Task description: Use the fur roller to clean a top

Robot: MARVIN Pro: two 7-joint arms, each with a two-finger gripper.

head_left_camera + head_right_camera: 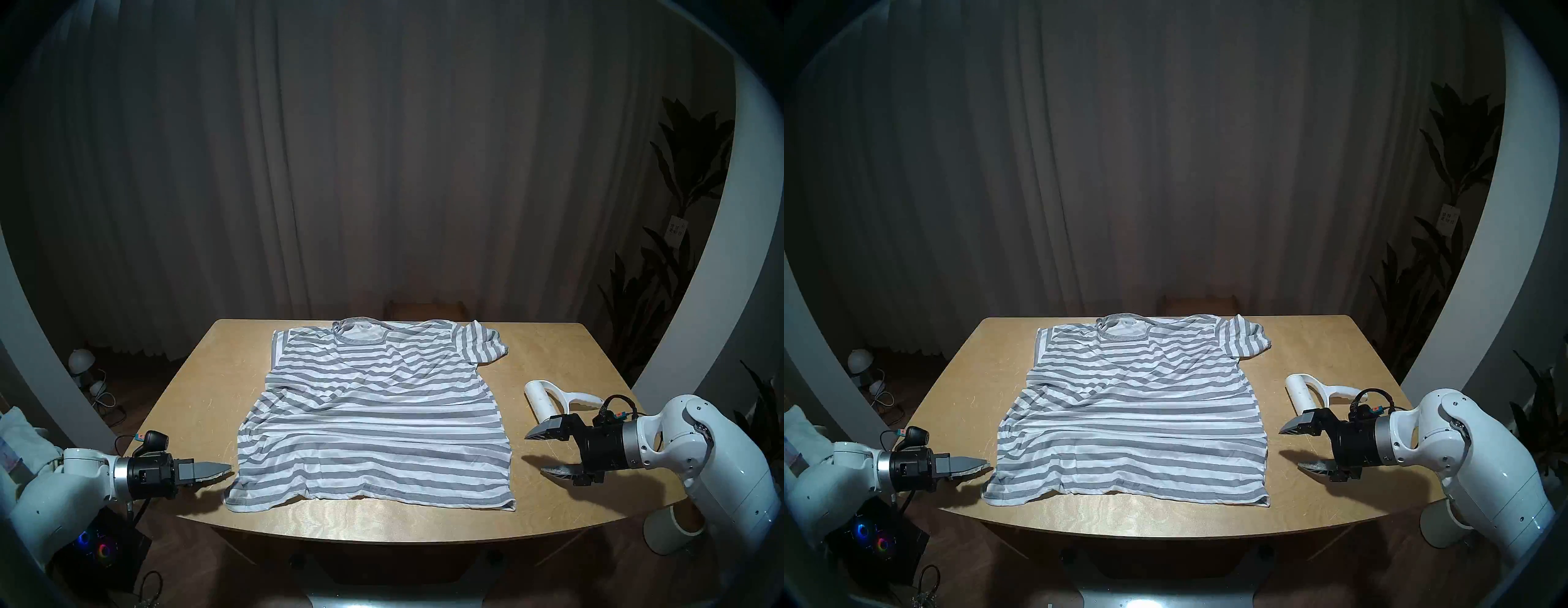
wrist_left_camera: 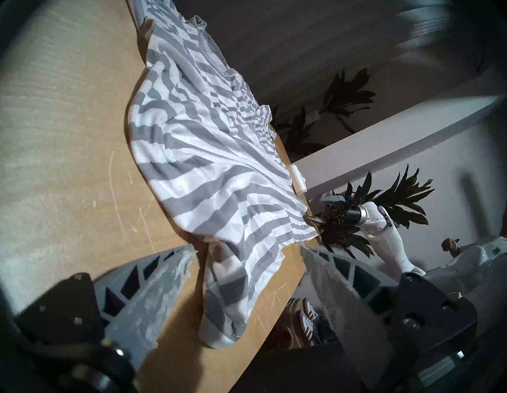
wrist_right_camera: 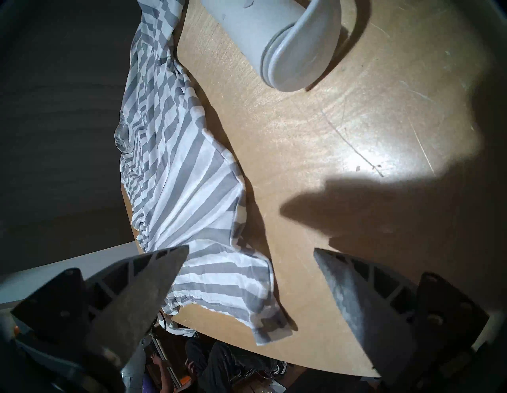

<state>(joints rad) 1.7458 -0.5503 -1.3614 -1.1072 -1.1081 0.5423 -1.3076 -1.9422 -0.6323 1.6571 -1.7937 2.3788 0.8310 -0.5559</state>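
Jaws of the right tool [image 1: 544,461] stand wide and empty, just short of the small white plastic fur roller [image 1: 551,398] lying on the wooden worktop [image 1: 564,352] beside the grey-and-white striped top [image 1: 369,416]. Left tool [image 1: 220,487], jaws apart, holds nothing at the hem corner. Best to pinch the smooth handle squarely, while the left pins the fabric flat.
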